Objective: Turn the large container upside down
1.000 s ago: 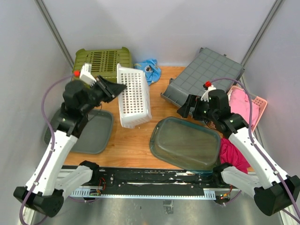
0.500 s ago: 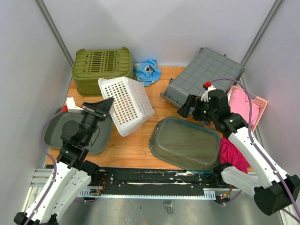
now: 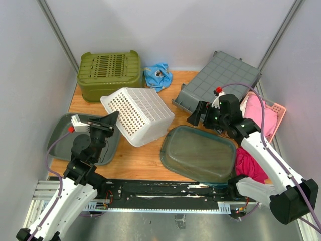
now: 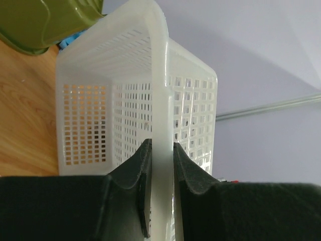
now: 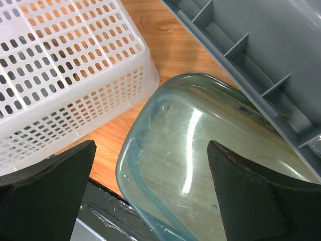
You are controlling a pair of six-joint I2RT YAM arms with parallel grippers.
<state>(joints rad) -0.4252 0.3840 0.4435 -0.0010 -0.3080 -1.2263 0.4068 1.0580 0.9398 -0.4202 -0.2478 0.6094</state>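
The white perforated basket (image 3: 140, 114) is tilted on the wooden table with its bottom facing up and to the right, and its open side faces my left arm. My left gripper (image 3: 112, 119) is shut on the basket's rim at its left edge. In the left wrist view the two fingers (image 4: 134, 168) pinch the white rim (image 4: 160, 100), and the basket's inside fills the view. My right gripper (image 3: 196, 114) is open and empty, above the gap between the grey bin and the clear tub (image 3: 198, 153). In the right wrist view its jaws (image 5: 150, 150) stand wide apart.
An olive green crate (image 3: 109, 68) stands upside down at the back left. A grey bin (image 3: 220, 80) lies upside down at the back right. A dark grey tray (image 3: 62, 140) lies under my left arm. A pink basket (image 3: 273, 113), a magenta cloth (image 3: 248, 163) and a blue cloth (image 3: 158, 75) lie around.
My left arm has swung down and toward the near edge with the rim in its grip. The white basket has tipped over from standing on its side to bottom-up tilt. The right arm barely moved.
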